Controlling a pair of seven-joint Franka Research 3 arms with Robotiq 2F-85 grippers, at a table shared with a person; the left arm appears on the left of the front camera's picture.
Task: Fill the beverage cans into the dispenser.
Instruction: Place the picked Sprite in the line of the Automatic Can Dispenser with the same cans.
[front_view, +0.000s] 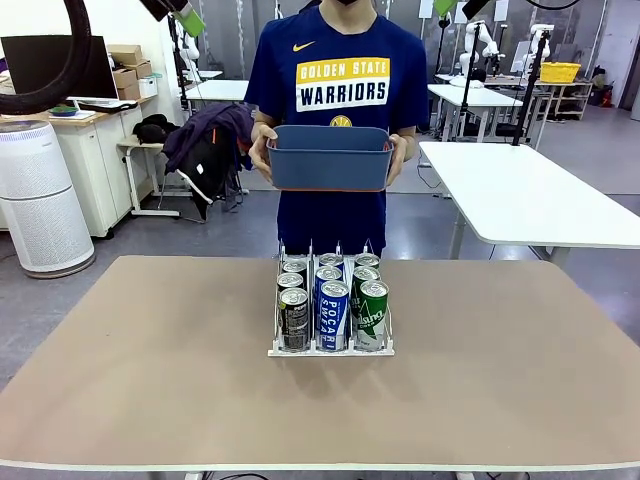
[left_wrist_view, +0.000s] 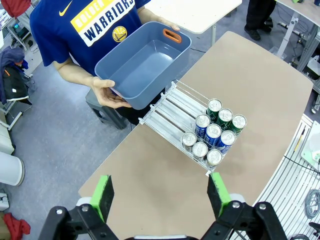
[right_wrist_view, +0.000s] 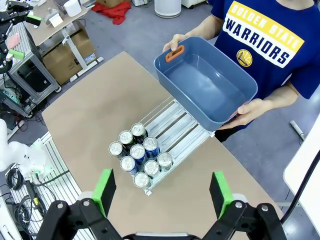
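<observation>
On the tan bench (front_view: 150, 380) stands the clear three-lane can dispenser (front_view: 331, 349), set near the middle, its front lip toward the robot's side. Nine beverage cans (front_view: 332, 300) sit upright in it, three deep in each lane, packed against the front lip and touching one another. In the front view the left lane holds black-and-green cans (front_view: 294, 318), the middle lane blue-and-white lettered cans (front_view: 333, 314), and the right lane green cans with white script (front_view: 372, 314). The rear half of the lanes, toward the person, is bare rail, as the left wrist view shows (left_wrist_view: 172, 107).

At the far edge a person in a dark blue shirt holds a dark blue plastic bin (front_view: 329, 157) with both hands, one hand (front_view: 259, 150) on each short side, raised above the bench behind the dispenser. In the right wrist view the bin (right_wrist_view: 205, 82) has an orange handle slot (right_wrist_view: 175, 53).

The left end effector (left_wrist_view: 162, 195) hangs high over the bench, fingers spread wide and grasping nothing. The right end effector (right_wrist_view: 162, 192) likewise hangs high, released, its green pads (right_wrist_view: 220, 192) well apart.
</observation>
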